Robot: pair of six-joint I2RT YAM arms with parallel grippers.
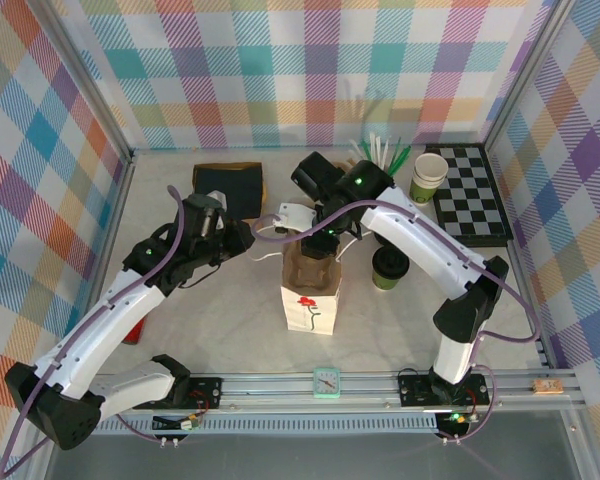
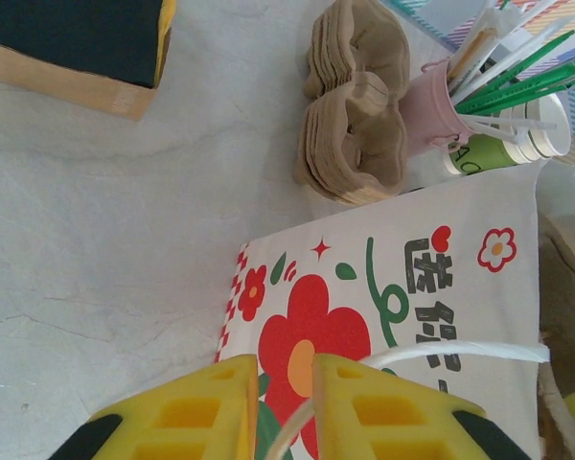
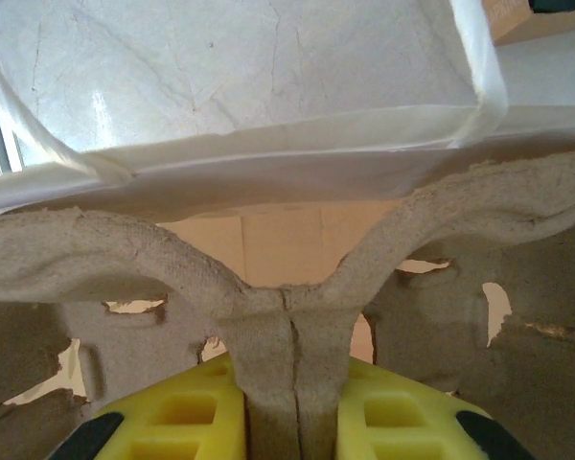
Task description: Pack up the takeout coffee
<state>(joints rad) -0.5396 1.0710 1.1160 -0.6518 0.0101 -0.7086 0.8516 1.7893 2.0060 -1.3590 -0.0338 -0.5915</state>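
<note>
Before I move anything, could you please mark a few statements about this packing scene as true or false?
1. The takeout coffee stands on the table, outside the paper bag. True.
2. The right gripper has its jaws open and empty. False: they are shut on the middle ridge of a cardboard cup carrier.
3. The pink cup of straws stands right beside the lidless cup. True.
4. The takeout coffee has no lid. False: it wears a black lid.
5. The chequered board lies at the table's left edge. False: it lies at the far right.
</note>
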